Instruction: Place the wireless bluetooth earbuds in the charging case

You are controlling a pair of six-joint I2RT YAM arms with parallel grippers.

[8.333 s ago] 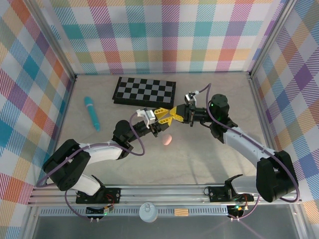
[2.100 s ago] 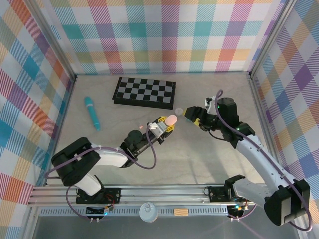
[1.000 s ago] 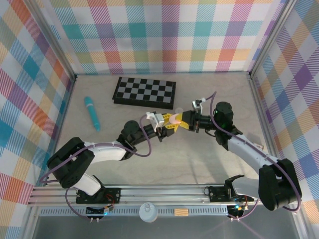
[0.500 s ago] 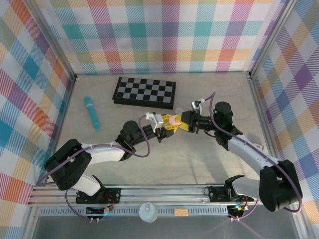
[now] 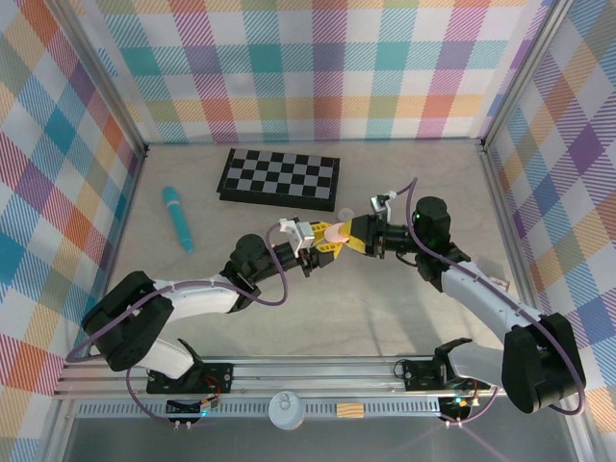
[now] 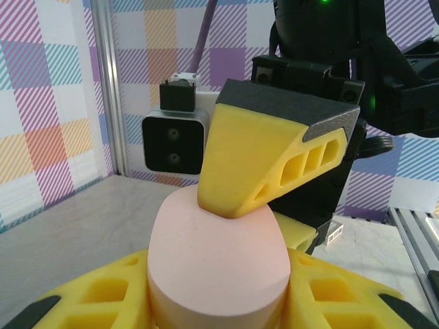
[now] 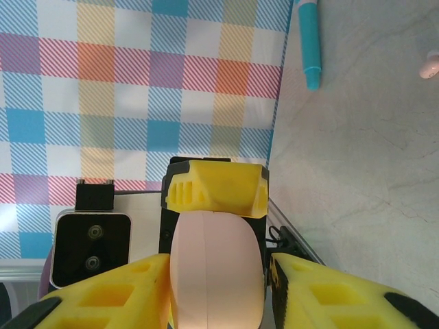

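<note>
Two grippers on one pink charging case [image 5: 336, 231] at mid-table, lid down, no earbud in it that we can see.

We see the left gripper [image 5: 322, 243] clamped on the case, the pebble nested between its yellow fingers; the right gripper [image 5: 354, 234] straddles the same case from the opposite side, one of its fingers [image 6: 267, 157] resting on the top, but we cannot tell whether it truly pinches or merely brackets it. The step, as we judge it, is passing the shut case from left to right: the left should hold the body firm and level until the right has closed on it, then let go; too hard a squeeze could twist the case out. The case looks shut, so its contents are hidden; a small pale pink piece [image 7: 430, 66], probably one of the earbuds, lies on the table [image 5: 404, 183] well apart, near the teal stick [image 7: 309, 41].
</note>
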